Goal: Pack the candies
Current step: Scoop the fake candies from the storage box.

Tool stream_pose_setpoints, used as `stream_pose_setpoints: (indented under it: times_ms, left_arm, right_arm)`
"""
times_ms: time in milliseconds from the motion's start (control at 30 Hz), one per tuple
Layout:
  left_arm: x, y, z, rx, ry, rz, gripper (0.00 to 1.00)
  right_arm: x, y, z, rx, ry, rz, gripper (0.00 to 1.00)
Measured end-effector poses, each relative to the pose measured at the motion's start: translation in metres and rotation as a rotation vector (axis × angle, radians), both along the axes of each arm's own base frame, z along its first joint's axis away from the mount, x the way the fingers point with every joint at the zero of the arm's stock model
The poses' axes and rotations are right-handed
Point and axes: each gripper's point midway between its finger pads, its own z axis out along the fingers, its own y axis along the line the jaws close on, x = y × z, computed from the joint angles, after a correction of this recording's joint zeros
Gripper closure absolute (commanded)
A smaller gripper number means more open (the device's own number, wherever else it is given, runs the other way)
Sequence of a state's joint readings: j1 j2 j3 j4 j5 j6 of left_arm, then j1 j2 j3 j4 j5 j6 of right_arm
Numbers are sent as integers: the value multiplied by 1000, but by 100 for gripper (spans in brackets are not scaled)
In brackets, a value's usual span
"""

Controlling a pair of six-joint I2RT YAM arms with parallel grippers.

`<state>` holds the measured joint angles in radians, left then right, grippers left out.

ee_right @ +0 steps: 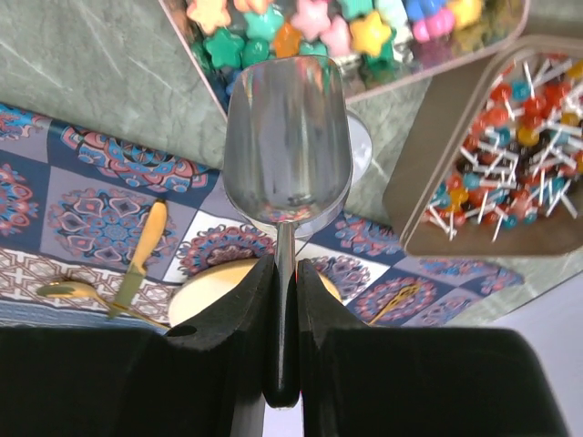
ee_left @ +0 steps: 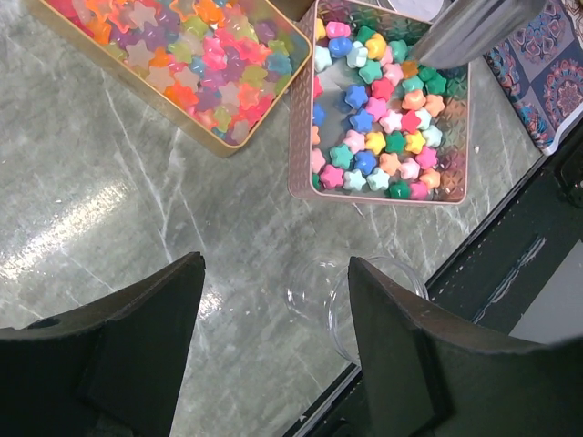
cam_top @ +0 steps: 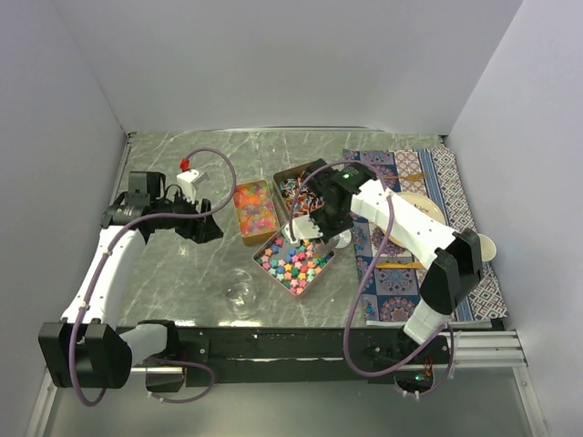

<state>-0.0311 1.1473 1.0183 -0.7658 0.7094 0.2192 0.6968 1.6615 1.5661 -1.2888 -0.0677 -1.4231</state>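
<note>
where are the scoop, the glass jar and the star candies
scoop (ee_right: 287, 137), right wrist view, bowl middle
glass jar (cam_top: 241, 293), top external view, its centre
star candies (ee_left: 383, 137), left wrist view, pile middle

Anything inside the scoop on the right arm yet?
The scoop held in the right gripper looks empty: only bare shiny metal shows in its bowl. Its front lip covers some of the star candies beneath it, so those are hidden.

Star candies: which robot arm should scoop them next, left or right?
Right. The right gripper holds the scoop, its empty bowl at the star candies. The left gripper is open and empty, near the glass jar.
</note>
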Motion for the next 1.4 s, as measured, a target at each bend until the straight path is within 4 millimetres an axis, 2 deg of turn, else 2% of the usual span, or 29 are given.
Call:
stream_pose_setpoints:
  times_ms: [133, 400, 833, 967, 1067, 1133, 1400]
  left_arm:
    - [-4, 2, -1, -2, -2, 12, 30]
    - [-9, 5, 2, 0, -25, 21, 30]
    - [-6, 8, -2, 9, -35, 52, 30]
    - [-10, 7, -8, -2, -27, 66, 30]
    - [-13, 6, -11, -10, -26, 69, 30]
    - [-13, 6, -13, -13, -25, 71, 30]
    - [-12, 6, -14, -20, -14, 80, 30]
  right_arm:
    - [0, 9, -12, -38, 6, 39, 100]
    - [7, 12, -25, -104, -1, 6, 100]
    - [-14, 2, -34, 5, 22, -357, 100]
    - [-33, 31, -60, 151, 142, -389, 100]
    - [-51, 40, -77, 188, 232, -379, 100]
    - [-56, 45, -81, 207, 263, -373, 100]
    - [-46, 64, -92, 228, 272, -385, 100]
